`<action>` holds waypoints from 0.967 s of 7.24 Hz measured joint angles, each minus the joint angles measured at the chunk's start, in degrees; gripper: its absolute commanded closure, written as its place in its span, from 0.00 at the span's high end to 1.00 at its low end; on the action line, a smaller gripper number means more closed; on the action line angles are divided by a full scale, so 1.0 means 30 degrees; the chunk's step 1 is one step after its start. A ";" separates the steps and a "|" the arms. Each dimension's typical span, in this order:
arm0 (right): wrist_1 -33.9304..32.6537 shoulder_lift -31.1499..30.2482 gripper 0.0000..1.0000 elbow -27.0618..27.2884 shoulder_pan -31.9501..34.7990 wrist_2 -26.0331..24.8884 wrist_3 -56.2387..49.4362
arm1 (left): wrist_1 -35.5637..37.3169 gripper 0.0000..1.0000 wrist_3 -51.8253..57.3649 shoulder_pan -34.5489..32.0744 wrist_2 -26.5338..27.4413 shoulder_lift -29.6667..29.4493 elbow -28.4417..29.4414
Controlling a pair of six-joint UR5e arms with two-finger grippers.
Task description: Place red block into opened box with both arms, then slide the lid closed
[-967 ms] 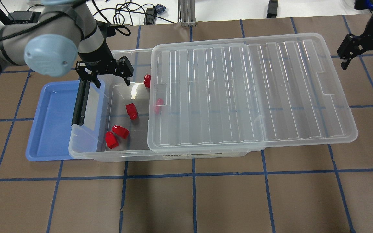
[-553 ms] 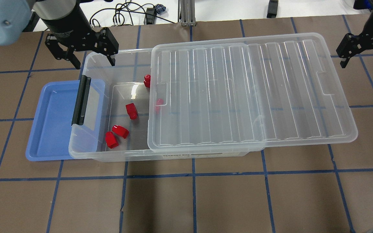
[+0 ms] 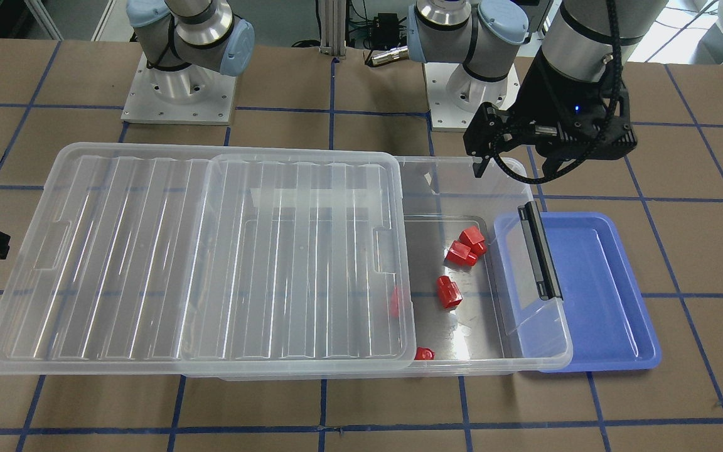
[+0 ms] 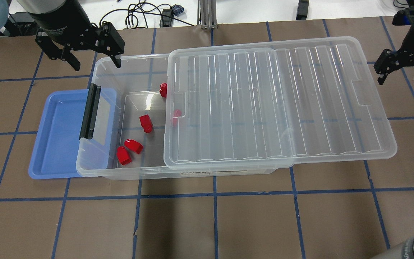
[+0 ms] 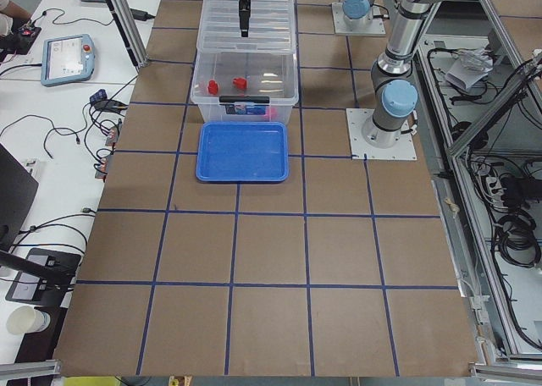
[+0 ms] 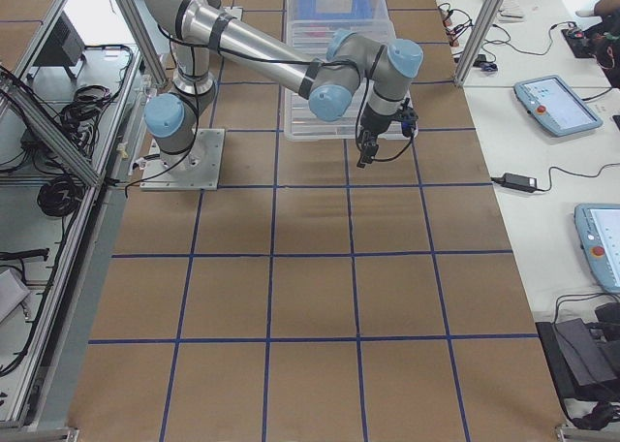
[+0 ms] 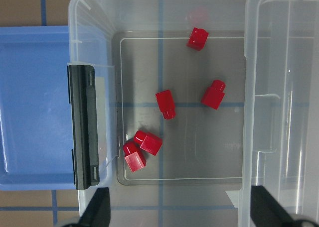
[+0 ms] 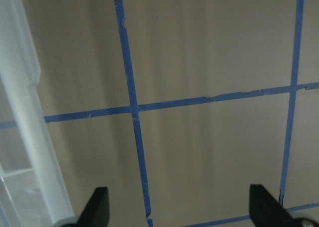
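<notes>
Several red blocks [image 4: 145, 123] [image 7: 165, 103] lie on the floor of the clear box [image 4: 138, 173], in its uncovered left end; one [image 4: 175, 115] shows through the lid's edge. The ribbed clear lid [image 4: 282, 104] covers the rest and overhangs the box's right end. My left gripper [image 4: 96, 65] [image 3: 515, 172] hangs high over the open end, open and empty. Past the lid's right end, my right gripper [image 4: 400, 79] [image 8: 179, 212] is open over bare table, holding nothing.
A blue tray [image 4: 56, 136] lies partly under the box's left end, beneath the black bar [image 4: 90, 111]. Brown paper with blue tape lines covers the table [image 4: 214, 223]. Cables lie beyond the far edge, and the arm bases [image 3: 176, 94] stand behind the box.
The left gripper has risen from just above the box's open end and moved toward the overhead view's upper left. The right gripper has shifted slightly lower in that view. The blocks and lid have not moved.
</notes>
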 measured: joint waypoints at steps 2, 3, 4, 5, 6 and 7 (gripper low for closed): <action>0.0076 -0.0134 1.00 0.0313 0.0000 0.0166 0.0164 | -0.0002 1.00 0.0017 0.0012 0.0007 0.0155 -0.0031; 0.0205 -0.0186 1.00 0.0357 0.0044 0.0225 0.0196 | -0.0004 1.00 0.0019 0.0012 -0.0005 0.0168 -0.0056; 0.0277 -0.0227 1.00 0.0423 0.0092 0.0264 0.0201 | -0.0012 1.00 0.0019 0.0017 -0.0018 0.0175 -0.0106; 0.0313 -0.0250 1.00 0.0484 0.0170 0.0306 0.0208 | 0.0008 1.00 0.0020 0.0021 -0.0040 0.0185 -0.0177; 0.0334 -0.0265 1.00 0.0508 0.0316 0.0340 0.0233 | 0.0035 1.00 0.0015 0.0018 -0.0052 0.0183 -0.0202; 0.0352 -0.0286 1.00 0.0516 0.0504 0.0472 0.0293 | 0.0065 1.00 0.0008 0.0033 -0.0050 0.0182 -0.0198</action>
